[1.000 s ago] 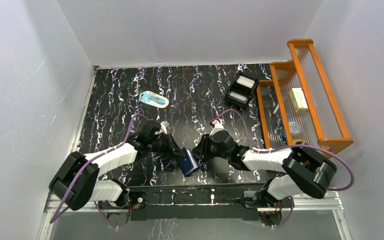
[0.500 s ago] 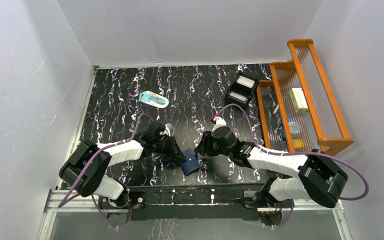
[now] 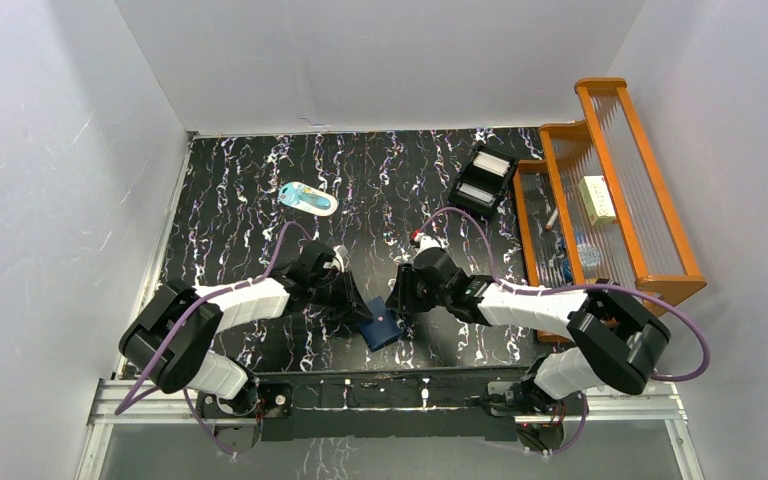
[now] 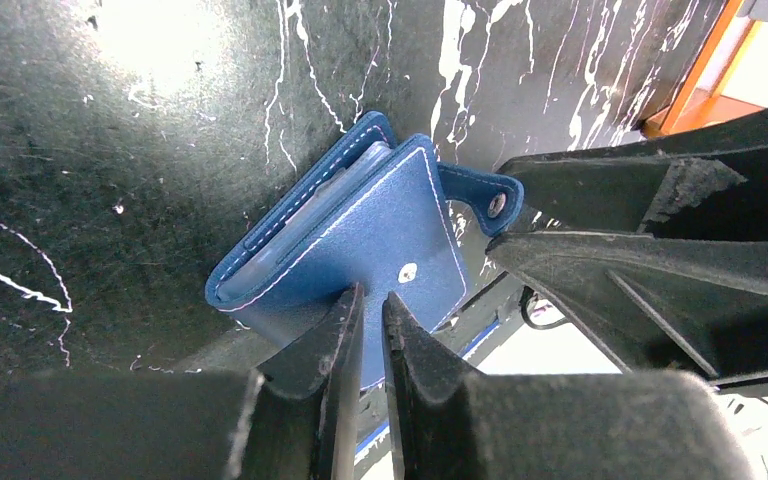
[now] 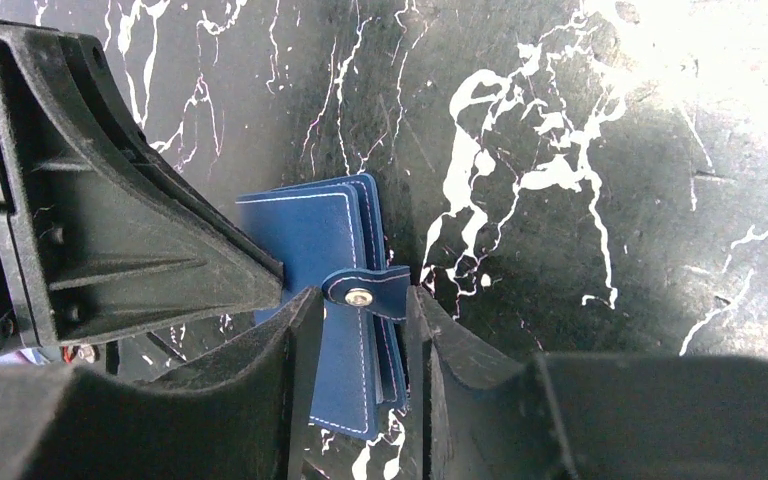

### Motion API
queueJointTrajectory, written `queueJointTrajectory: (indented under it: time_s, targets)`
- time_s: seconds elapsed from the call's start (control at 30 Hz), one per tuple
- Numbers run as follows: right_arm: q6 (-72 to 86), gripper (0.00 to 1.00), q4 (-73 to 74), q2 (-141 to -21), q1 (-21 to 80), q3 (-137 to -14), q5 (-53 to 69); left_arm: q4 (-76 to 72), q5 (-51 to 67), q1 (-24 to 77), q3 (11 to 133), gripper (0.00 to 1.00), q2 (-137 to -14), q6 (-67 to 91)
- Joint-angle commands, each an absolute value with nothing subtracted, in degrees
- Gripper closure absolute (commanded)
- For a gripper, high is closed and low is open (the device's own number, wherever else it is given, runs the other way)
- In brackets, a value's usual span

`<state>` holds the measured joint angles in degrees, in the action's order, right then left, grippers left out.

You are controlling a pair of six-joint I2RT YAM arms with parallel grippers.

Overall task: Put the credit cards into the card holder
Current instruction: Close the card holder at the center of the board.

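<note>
Arms fold in low from both sides and meet over the near middle of the table [image 3: 260, 180], forearms almost level and wrists tipped down at the card holder [image 3: 380, 326]. It lies shut, navy cover up, close to the near edge between the two arms.

The left pincer [image 3: 357, 312] has its fingers drawn almost together, with only a thin slit between them. They are at the left edge of the card holder's cover [image 4: 360, 240].

The right pincer [image 3: 398, 305] comes from the opposite side. Its fingers stand a little apart, with the snap tab [image 5: 365, 293] and the holder's thick edge in the gap. I cannot tell whether they press on it.

White credit cards [image 3: 493, 163] lie in a black tray [image 3: 484, 176] far off at the right rear.

Half a second ago the right elbow sat farther out to the right; it has swung inward and the wrist has crept slightly left. The left arm and the holder have hardly shifted. A second ago the holder showed pale inner parts.
</note>
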<state>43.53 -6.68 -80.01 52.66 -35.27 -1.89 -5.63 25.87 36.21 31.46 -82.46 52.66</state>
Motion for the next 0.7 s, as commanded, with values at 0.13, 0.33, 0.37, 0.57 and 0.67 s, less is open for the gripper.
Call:
queueJointTrajectory:
  time_s: [0.13, 0.33, 0.37, 0.57, 0.67]
  targets:
    - [41.86, 0.56, -11.64, -81.96, 50.36, -38.06, 5.87, -3.3, 20.34, 37.0, 32.85, 0.87, -84.61, 50.02]
    - [40.02, 0.56, -10.27, -79.89, 47.75, -38.62, 10.29, -3.32, 18.74, 37.35, 33.04, 0.87, -85.58, 50.1]
    - [39.99, 0.56, -10.28, -79.67, 47.08, -38.48, 10.89, -3.26, 18.6, 37.42, 33.05, 0.87, -85.6, 50.1]
    - [41.44, 0.68, -11.51, -80.03, 43.47, -37.16, 14.12, -3.25, 17.89, 37.74, 32.7, 0.88, -85.29, 50.31]
    - [42.12, 0.76, -11.65, -81.26, 42.85, -37.45, 14.68, -3.27, 17.63, 37.83, 32.6, 0.87, -85.04, 50.53]
